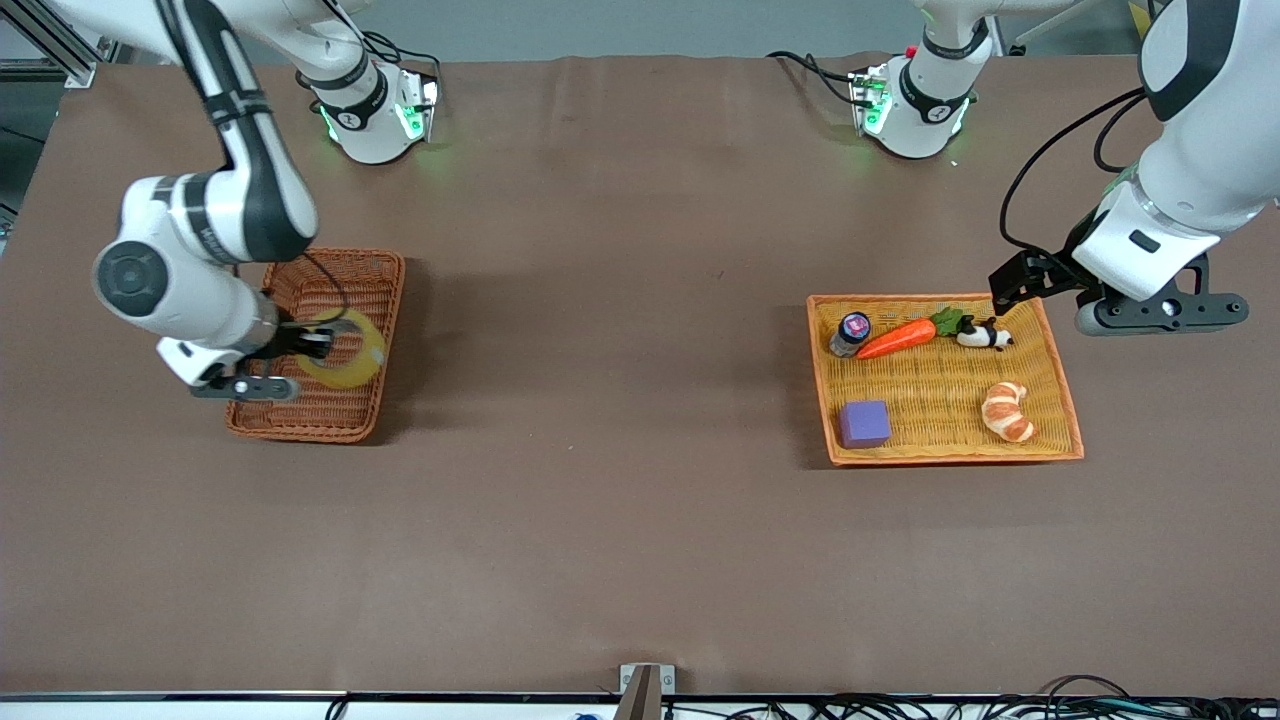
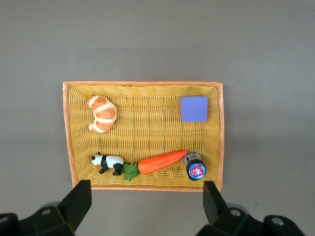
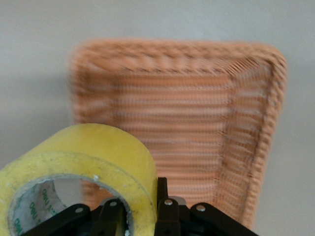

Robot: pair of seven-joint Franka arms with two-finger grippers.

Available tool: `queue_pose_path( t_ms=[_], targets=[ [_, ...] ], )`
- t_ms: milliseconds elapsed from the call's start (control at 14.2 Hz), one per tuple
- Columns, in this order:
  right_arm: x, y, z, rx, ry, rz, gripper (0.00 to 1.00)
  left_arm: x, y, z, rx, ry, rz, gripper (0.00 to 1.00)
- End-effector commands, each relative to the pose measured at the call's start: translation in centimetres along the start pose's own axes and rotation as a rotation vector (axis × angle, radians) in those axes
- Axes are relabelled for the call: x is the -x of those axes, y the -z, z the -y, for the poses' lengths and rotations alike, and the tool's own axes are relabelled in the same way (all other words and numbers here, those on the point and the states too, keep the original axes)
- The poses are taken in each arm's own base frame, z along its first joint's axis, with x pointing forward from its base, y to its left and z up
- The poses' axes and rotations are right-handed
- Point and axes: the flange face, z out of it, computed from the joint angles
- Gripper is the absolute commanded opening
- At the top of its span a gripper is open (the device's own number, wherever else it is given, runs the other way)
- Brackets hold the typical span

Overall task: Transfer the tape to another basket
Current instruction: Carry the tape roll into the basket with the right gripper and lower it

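While your right gripper (image 1: 318, 343) pinches the tape's (image 1: 352, 352) wall, the basket (image 1: 375, 290) lies directly beneath it; the left gripper (image 2: 147, 204) waits open over the tray's (image 1: 1062, 385) edge.

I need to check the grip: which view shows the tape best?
The right wrist view: the tape is large in it, clamped by the right gripper. The front view shows it small over the basket. The left wrist view misses it.

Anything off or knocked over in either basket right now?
The panda is on its side. The right gripper holds the tape over the brown basket. The left gripper, open, hangs over the edge of the tray, where the carrot, croissant, cube and panda lie.
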Motion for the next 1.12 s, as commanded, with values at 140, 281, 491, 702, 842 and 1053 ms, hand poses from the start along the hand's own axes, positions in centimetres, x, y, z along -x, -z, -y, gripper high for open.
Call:
queue_pose_path(
  t_ms=[140,281,491,702,842,1053],
  targets=[
    [2.0,-3.7,-2.6,0.010,0.003,0.016,0.02,-0.6,0.9,0.5,-0.012,-0.007,-0.017,1.00],
    [1.7,-5.3,-2.9,0.019,0.000,0.027,0.03,-0.7,0.9,1.2,-0.011,0.004,-0.018,1.00],
    [2.0,-7.5,-3.9,0.034,0.003,0.029,0.05,-0.7,0.8,1.6,-0.013,0.008,-0.012,1.00],
    [1.8,-9.2,-6.1,0.045,0.013,0.022,0.09,-0.7,0.9,1.7,-0.012,0.010,-0.013,1.00],
    [1.7,-9.6,-6.2,0.047,0.010,0.018,0.14,-0.7,0.9,1.6,-0.012,0.013,-0.013,1.00],
    [1.6,-9.7,-5.9,0.038,-0.002,0.025,0.51,-0.8,0.7,1.6,-0.011,0.011,-0.010,1.00]
  ],
)
